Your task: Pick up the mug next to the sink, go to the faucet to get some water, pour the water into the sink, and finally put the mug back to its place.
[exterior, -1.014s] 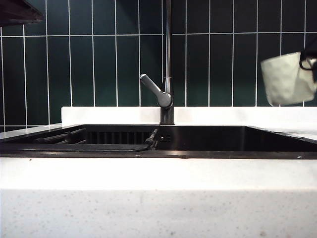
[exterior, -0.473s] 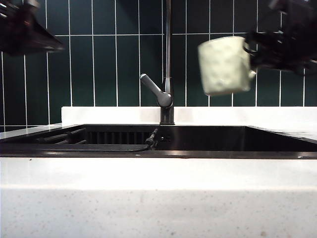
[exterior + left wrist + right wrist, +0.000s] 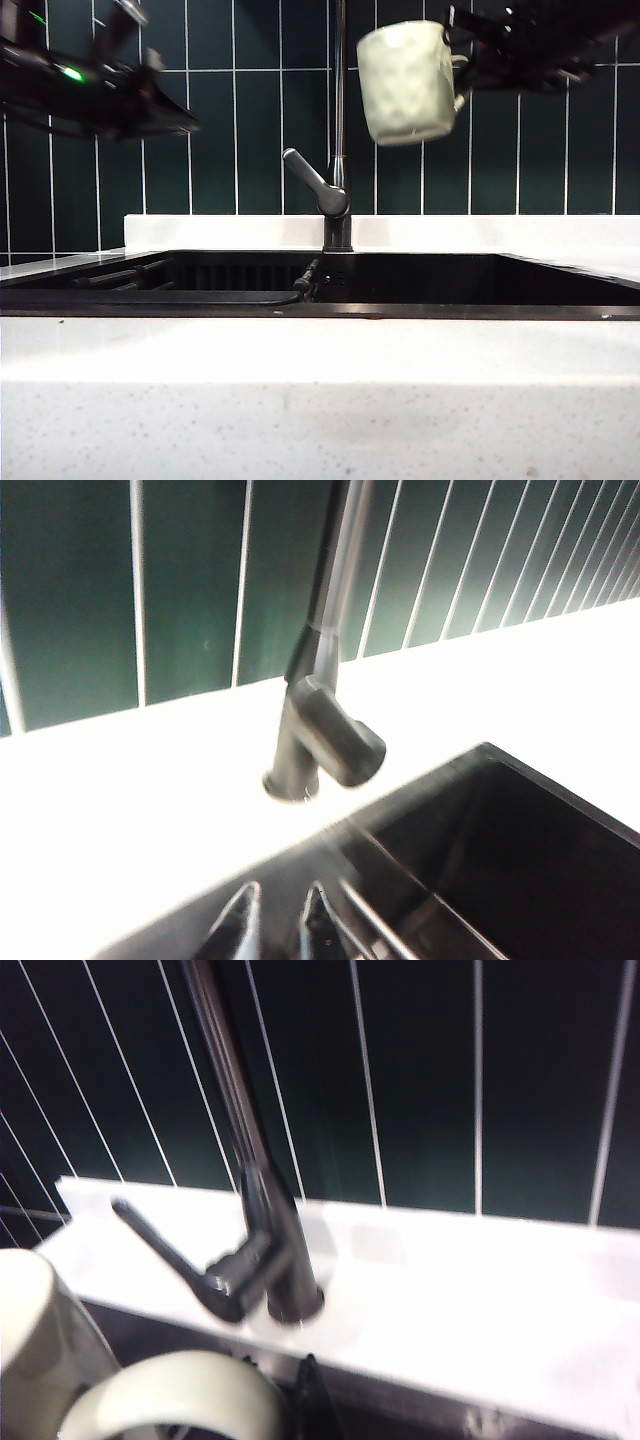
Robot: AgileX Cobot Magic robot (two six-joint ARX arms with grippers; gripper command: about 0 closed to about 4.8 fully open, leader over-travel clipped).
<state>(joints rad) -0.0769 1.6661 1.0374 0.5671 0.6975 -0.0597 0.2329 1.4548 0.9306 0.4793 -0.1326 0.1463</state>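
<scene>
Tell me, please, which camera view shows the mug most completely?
The exterior view: the whole mug hangs high beside the faucet, held by the right gripper. The right wrist view shows only its handle and part of its side; the left wrist view shows none of it.

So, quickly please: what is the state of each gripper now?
Left gripper: empty, left of the faucet; slightly open.
Right gripper: closed on the mug.

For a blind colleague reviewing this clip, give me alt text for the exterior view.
The right gripper holds the mug by its handle, high above the sink, just right of the faucet. The left gripper hovers at upper left.
</scene>
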